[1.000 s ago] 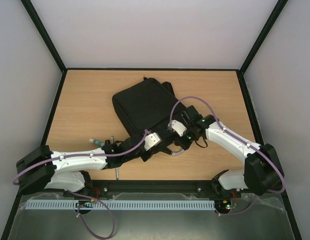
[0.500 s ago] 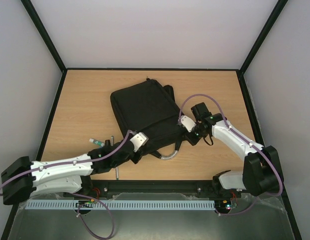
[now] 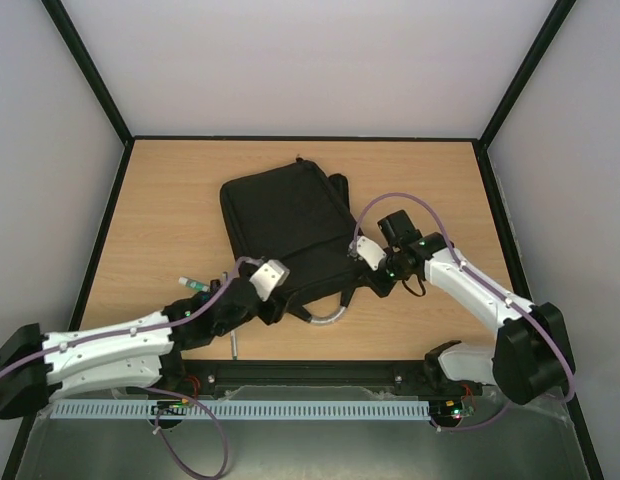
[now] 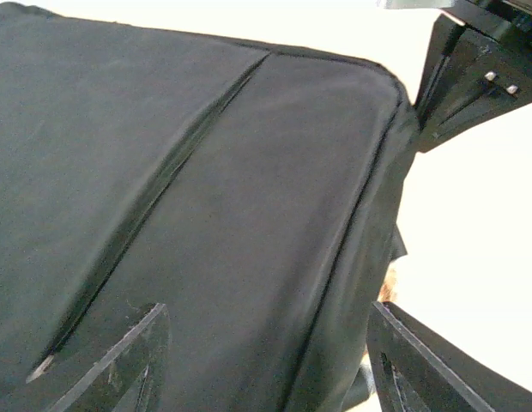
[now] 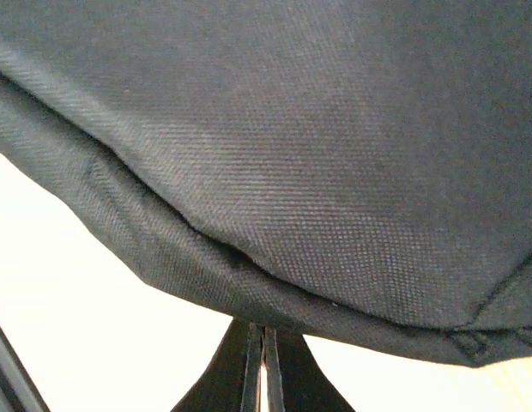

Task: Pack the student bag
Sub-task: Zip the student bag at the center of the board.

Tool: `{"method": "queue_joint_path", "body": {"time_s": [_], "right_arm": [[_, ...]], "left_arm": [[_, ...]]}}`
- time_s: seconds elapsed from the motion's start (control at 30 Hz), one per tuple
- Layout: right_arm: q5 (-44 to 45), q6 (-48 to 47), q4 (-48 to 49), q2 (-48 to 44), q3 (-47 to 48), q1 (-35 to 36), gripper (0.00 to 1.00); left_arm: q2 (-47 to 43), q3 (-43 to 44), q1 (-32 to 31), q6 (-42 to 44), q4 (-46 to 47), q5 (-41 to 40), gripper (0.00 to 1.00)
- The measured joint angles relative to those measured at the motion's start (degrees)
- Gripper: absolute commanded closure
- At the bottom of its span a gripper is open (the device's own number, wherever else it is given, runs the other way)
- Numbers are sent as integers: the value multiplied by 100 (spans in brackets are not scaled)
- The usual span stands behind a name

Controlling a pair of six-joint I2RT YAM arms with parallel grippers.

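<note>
Student bag (image 3: 288,222), black fabric, lies flat on wooden table (image 3: 170,200). Left gripper (image 4: 266,313) released, jaws spread; bag's near edge directly ahead between them. Right gripper (image 5: 262,335) clenched, tips meeting bag's hem just ahead.

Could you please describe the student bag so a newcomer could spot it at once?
On the wooden table, look at the middle. The student bag lies flat: black fabric, with a grey looped handle at its near edge. It is far larger than the small slim items by the left arm.
</note>
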Motion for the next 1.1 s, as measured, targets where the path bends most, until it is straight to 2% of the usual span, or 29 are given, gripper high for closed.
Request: {"method": "queue_joint_path", "body": {"time_s": [0.33, 0.47, 0.57, 0.67, 0.77, 1.1], "right_arm": [[-247, 44, -24, -339, -44, 343, 99], [-317, 70, -28, -356, -55, 369, 99], [-334, 76, -31, -356, -98, 374, 99], [-334, 70, -31, -356, -157, 374, 99], [-323, 28, -28, -354, -201, 374, 99], [-297, -243, -4, -350, -299, -48, 99]], "left_arm": [[2253, 1303, -59, 1001, 726, 664, 35], [2907, 1558, -55, 1290, 903, 695, 49], [3250, 1639, -31, 1436, 962, 713, 65], [3357, 1650, -7, 1534, 1016, 765, 85], [3353, 1657, 17, 1565, 1014, 804, 95], [2968, 1386, -184, 1462, 848, 726, 96]]}}
